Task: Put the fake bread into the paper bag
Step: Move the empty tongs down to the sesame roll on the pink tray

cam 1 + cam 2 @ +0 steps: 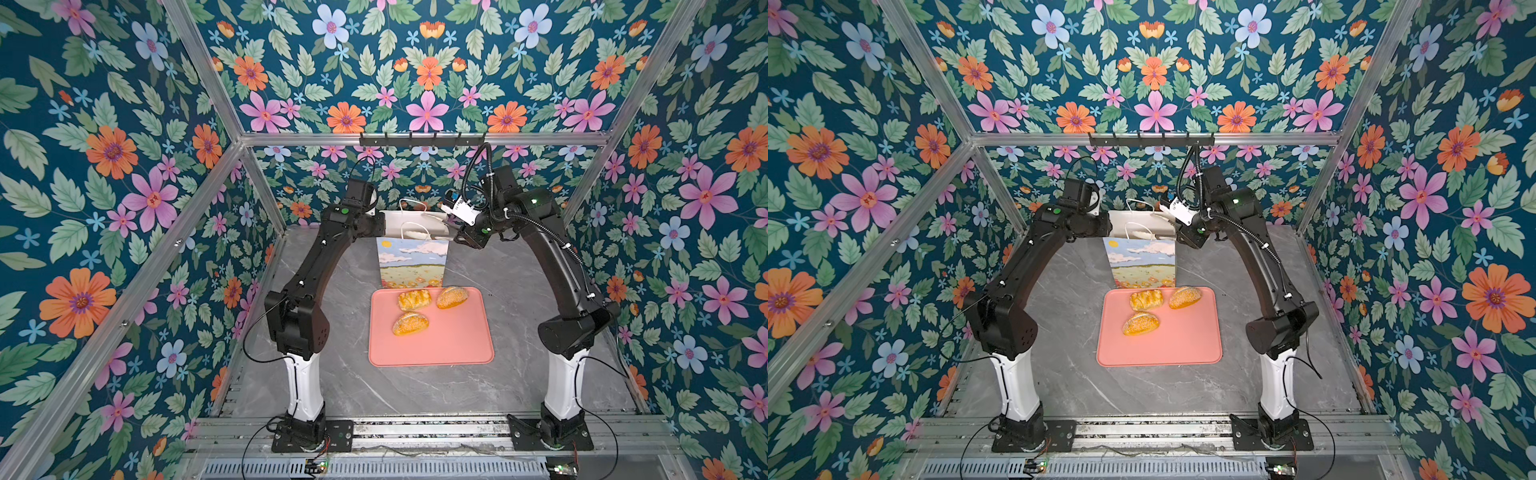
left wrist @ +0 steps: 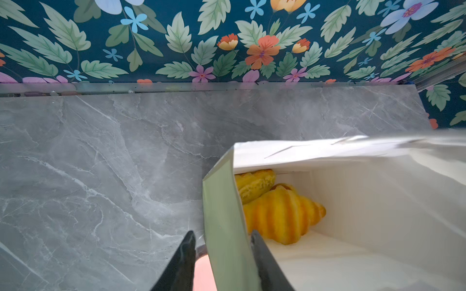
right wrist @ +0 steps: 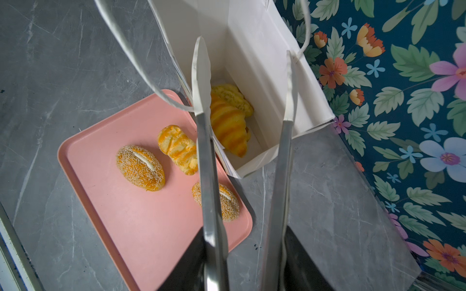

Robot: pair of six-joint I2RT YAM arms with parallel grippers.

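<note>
Peering into the paper bag (image 1: 412,262), we made out only a croissant and another piece of bread; the floor beneath them was hidden. At the bag's left wall the left gripper (image 2: 222,235) stood part open, astride the paper, a gap showing. Before the bag lay the pink tray (image 1: 457,345) with three pieces of fake bread (image 1: 410,324). Over the bag's mouth the right gripper (image 3: 245,257) clamped tongs (image 3: 206,176), spread and empty, bare tabletop (image 1: 519,270) beyond.

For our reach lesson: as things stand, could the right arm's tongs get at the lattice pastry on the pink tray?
Probably yes: the lattice pastry lies uncovered on the pink tray beside the paper bag, and the tongs hang open, empty.
</note>
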